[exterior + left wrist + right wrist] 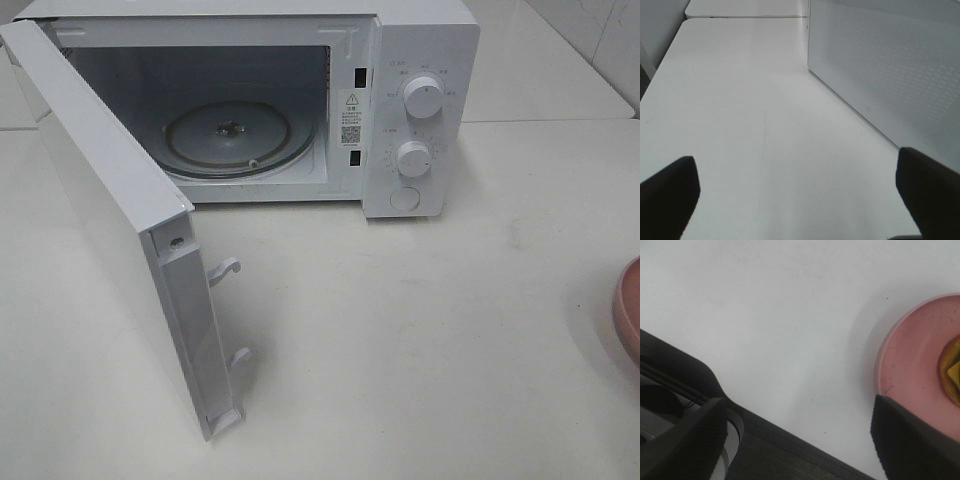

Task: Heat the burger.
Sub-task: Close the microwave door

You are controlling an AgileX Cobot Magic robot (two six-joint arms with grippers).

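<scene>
1. The burger (951,371) shows only in the right wrist view, as a thin slice of orange-brown and yellow at the frame edge. Which way it points and how its long axis runs cannot be told, since so little of it is in view.
2. The burger lies on the pink plate (910,365), which rests on the white worktop (780,315). In the exterior high view only the plate's rim (630,305) shows, at the right edge, well apart from the microwave (420,110).
3. The microwave stands at the back of the worktop with its door (110,230) swung wide open toward the left. Inside, the glass turntable (228,137) is bare.
4. The right pincer (800,440) has its fingers spread wide with nothing between them; one fingertip (910,440) overlaps the near part of the plate in this view, and the burger lies just beyond that fingertip, outside the gap between the fingers.
5. The left pincer (800,200) is also spread wide and holds nothing; it faces bare worktop beside the perforated outer face of the door (890,65).
</scene>
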